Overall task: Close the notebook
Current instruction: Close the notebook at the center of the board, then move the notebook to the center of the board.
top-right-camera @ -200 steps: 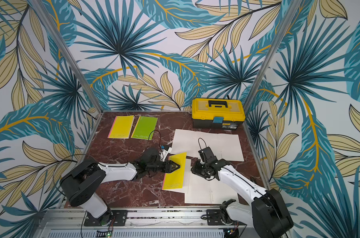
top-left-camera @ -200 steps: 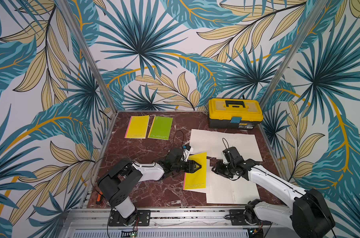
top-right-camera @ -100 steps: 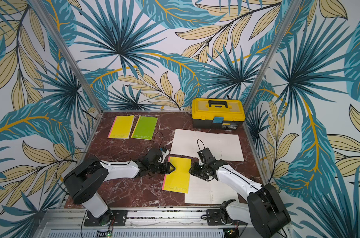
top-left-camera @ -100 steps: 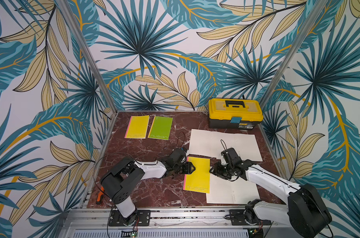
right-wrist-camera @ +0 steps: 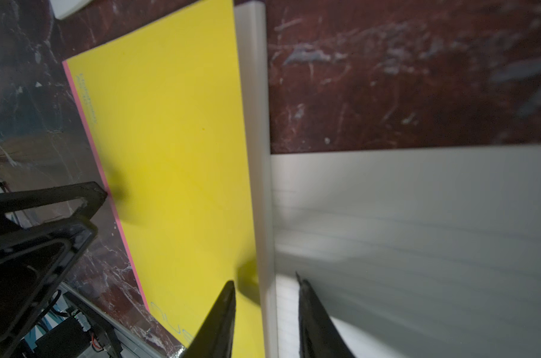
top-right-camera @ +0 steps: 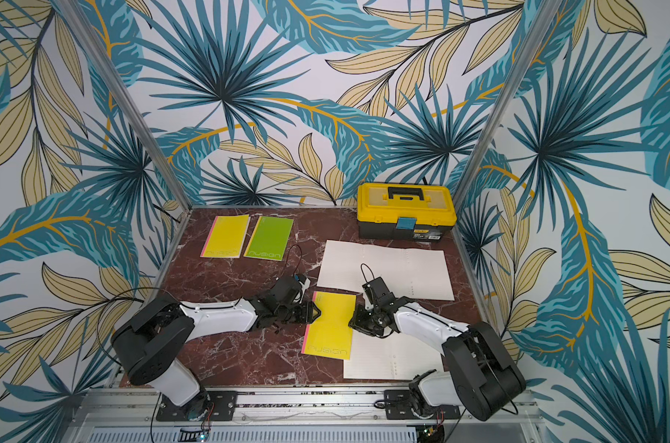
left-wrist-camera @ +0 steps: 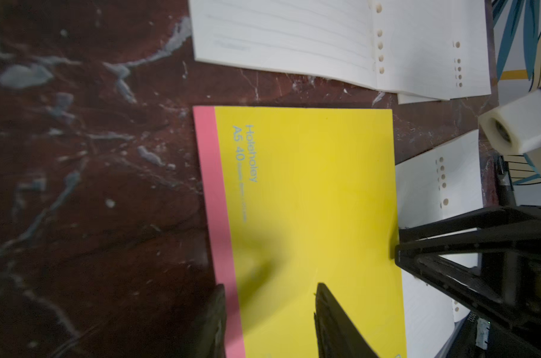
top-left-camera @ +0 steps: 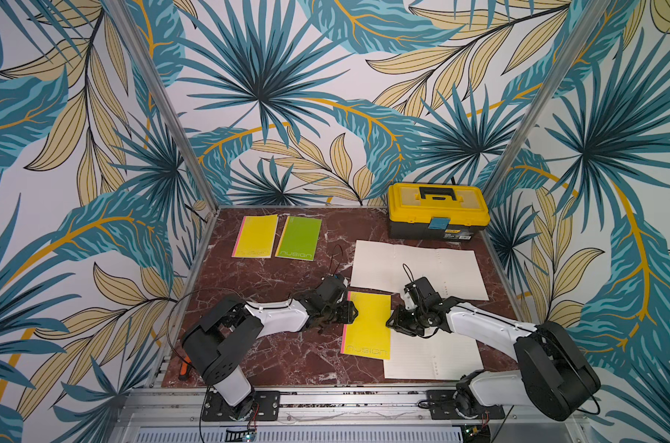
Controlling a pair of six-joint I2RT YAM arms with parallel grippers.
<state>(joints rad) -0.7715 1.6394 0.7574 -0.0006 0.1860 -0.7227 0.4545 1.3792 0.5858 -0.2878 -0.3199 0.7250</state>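
The yellow notebook [top-left-camera: 366, 330] lies flat, cover up, in front of the toolbox [top-left-camera: 437, 209], long axis pointing toward it. It sits between the 2 grippers: the left gripper [top-left-camera: 351, 311] at its pink spine, the right gripper [top-left-camera: 389, 322] at its free edge. Both are part-open and grip nothing.

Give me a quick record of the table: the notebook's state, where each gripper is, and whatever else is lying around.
notebook: closed, yellow cover up, flat, front centre
left gripper: open, at its pink spine edge
right gripper: open, at its page edge
lined paper: alongside that page edge
back left: second yellow notebook, green notebook, both closed
back right: toolbox, lid down
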